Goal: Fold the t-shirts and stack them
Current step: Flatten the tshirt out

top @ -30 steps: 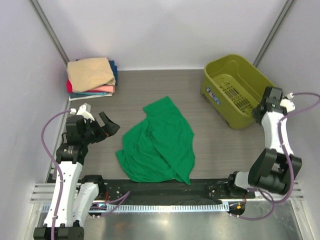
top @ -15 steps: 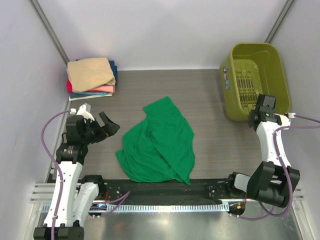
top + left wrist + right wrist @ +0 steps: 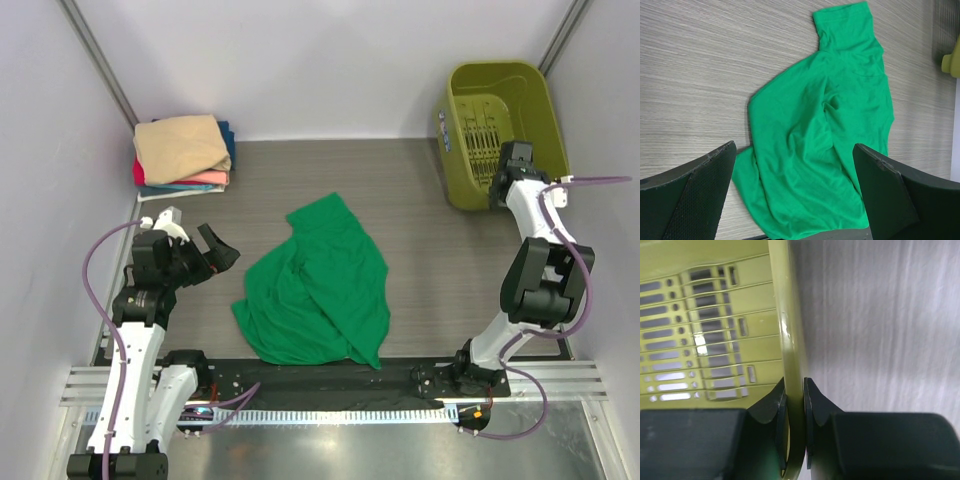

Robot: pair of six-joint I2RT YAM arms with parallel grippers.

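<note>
Matt green cloth shirt (image 3: 320,290); glossy plastic bin (image 3: 452,150) (tabletop (image 3: 420,230) seemingly wood-grained).

Table (image 3: 420,200), grey wood-grain, is carrying: green shirt (image 3: 315,285) lying crumpled at middle; stack (image 3: 182,152) of folded shirts, far-left corner; bin (image 3: 455,160), far-right corner.

My left claw (image 3: 222,248) hangs spread wide at the left of the frame. Bare counter (image 3: 400,180) is all that lies between it and the crumpled green shirt (image 3: 320,285) in the middle. The folded stack (image 3: 182,150) fills the upper left corner. My right claw (image 3: 795,387) pinches the rim of the olive bin (image 3: 450,160), which blocks the upper right corner. Open counter runs between stack and bin.
</note>
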